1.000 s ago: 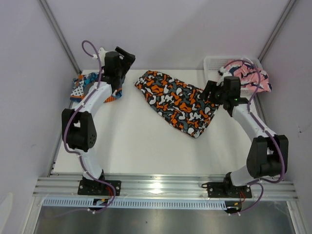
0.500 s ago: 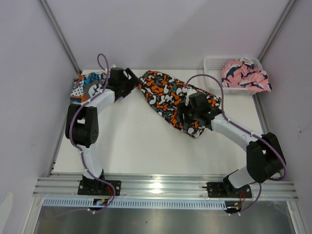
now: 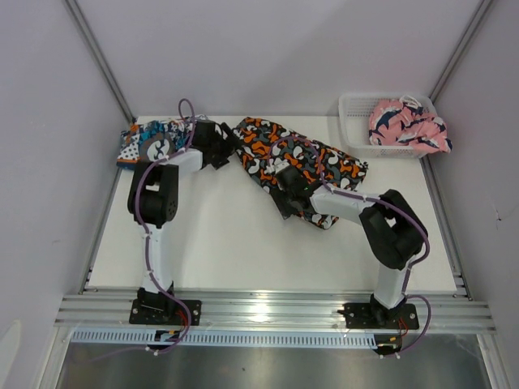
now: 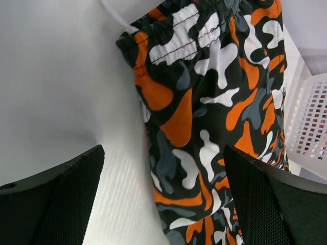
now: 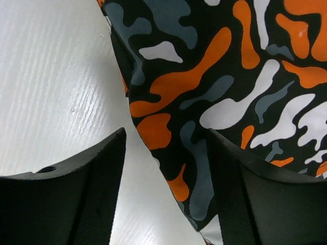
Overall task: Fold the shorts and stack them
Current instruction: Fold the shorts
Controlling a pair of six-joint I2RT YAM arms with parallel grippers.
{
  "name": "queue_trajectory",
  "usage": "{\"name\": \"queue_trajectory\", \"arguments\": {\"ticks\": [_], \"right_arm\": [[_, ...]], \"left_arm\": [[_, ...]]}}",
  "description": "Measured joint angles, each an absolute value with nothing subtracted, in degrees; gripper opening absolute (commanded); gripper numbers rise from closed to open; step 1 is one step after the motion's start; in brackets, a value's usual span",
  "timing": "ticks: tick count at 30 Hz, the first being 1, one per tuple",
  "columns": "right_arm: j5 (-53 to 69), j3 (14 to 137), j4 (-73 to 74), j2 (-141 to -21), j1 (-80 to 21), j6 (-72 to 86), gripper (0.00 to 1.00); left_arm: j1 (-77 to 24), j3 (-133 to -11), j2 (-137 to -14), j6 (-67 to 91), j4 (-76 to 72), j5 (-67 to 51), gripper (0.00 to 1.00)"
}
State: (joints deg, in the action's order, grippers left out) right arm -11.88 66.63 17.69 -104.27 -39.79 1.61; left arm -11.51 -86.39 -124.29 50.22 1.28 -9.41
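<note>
Left gripper (image 4: pixel 163 153) released, fingers wide: edge of the blotched shorts (image 4: pixel 204 102) lies between them, with fabric toward the right finger and table (image 4: pixel 51 76) by the left. Right gripper (image 5: pixel 166 135) likewise spread, straddling the shorts' edge. Teal shorts (image 3: pixel 139 147) lie behind the left fingers.

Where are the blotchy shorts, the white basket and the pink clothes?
blotchy shorts (image 3: pixel 258 146): top external view, upper-left end.
white basket (image 3: pixel 353 121): top external view, left mesh wall.
pink clothes (image 3: pixel 405 126): top external view, middle of heap.
</note>
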Motion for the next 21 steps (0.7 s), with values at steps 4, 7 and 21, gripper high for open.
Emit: {"name": "queue_trajectory", "arguments": {"ticks": [4, 7, 21], "right_arm": [[-15.5, 68.0, 18.6, -107.2, -41.3, 0.2, 0.36], [-17.6, 68.1, 19.1, -108.0, -42.2, -0.1, 0.14], [-25.3, 58.3, 20.5, -100.2, -56.0, 4.8, 0.00]], "left_arm": [[-11.9, -88.6, -126.5, 51.1, 0.9, -9.5, 0.99], [-12.1, -89.3, -127.3, 52.1, -0.3, -9.7, 0.99], [-11.9, -75.0, -117.5, 53.0, -2.7, -9.8, 0.99]]}}
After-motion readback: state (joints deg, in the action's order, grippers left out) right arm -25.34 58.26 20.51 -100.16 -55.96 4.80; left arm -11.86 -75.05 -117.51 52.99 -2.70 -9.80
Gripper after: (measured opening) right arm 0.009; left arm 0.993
